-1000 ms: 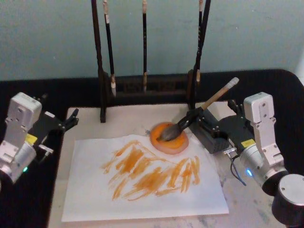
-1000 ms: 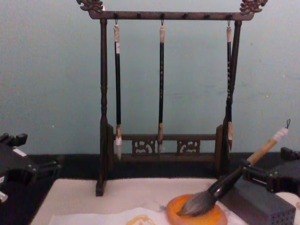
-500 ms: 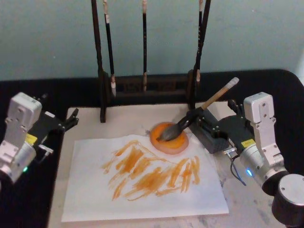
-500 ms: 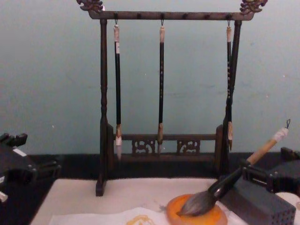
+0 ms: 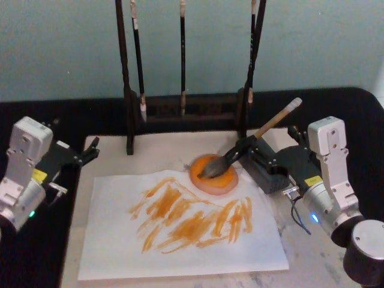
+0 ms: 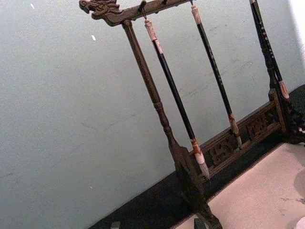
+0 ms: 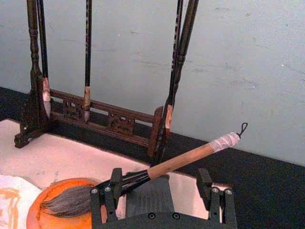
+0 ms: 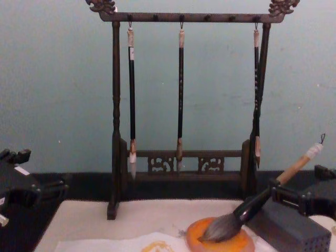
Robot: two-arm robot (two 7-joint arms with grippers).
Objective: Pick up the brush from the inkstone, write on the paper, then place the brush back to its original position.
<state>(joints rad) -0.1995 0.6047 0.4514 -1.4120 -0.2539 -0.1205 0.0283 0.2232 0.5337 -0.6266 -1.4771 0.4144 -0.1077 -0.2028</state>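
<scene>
Brush (image 5: 240, 149): bristles laid in the orange inkstone (image 5: 213, 174), handle slanted up over the grey block (image 5: 264, 171). Right gripper (image 7: 161, 191): fingers (image 7: 106, 196) spread apart just behind the handle, not clamped. Paper (image 5: 180, 225): streaked orange, flat on the table (image 5: 312, 258), touching the inkstone. Left gripper (image 5: 90, 150): parked at the table's left edge; fingers open.

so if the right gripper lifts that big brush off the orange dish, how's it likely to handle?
Probably stiff along the handle: the brush has a straight wooden shaft. The bushy bristles lying on the inkstone look soft and wet, so they may sag or drip. It's round, so it could roll if set down flat. The right gripper is just behind it with fingers open.
</scene>
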